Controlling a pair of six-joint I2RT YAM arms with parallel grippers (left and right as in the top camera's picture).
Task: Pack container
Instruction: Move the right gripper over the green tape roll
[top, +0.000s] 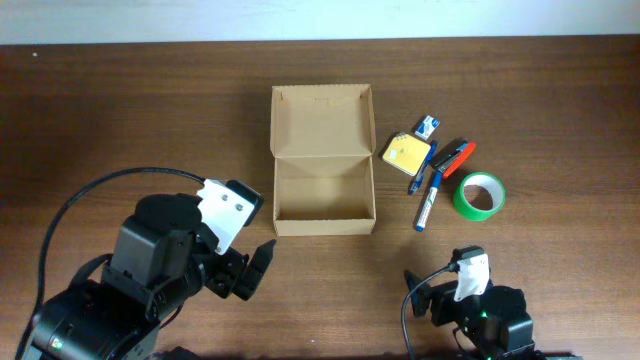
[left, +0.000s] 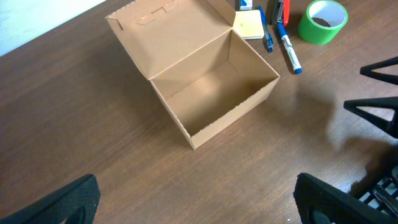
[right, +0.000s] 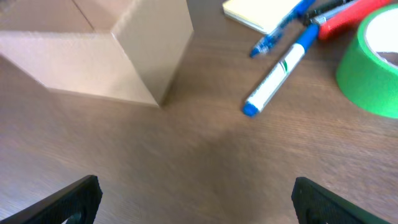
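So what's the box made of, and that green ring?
The box looks like cardboard: plain matte tan, with thin folded walls and a flap lid. The green ring seems to be a roll of plastic tape, smooth and slightly shiny, with a pale inner core, possibly card.

Matt cardboard container (top: 322, 160), wood-grain table (top: 120, 110)

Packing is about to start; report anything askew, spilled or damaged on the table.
Nothing stands out. The cardboard box sits upright, open and empty; the sticky notes, blue marker and green tape roll lie beside it, nothing spilled.
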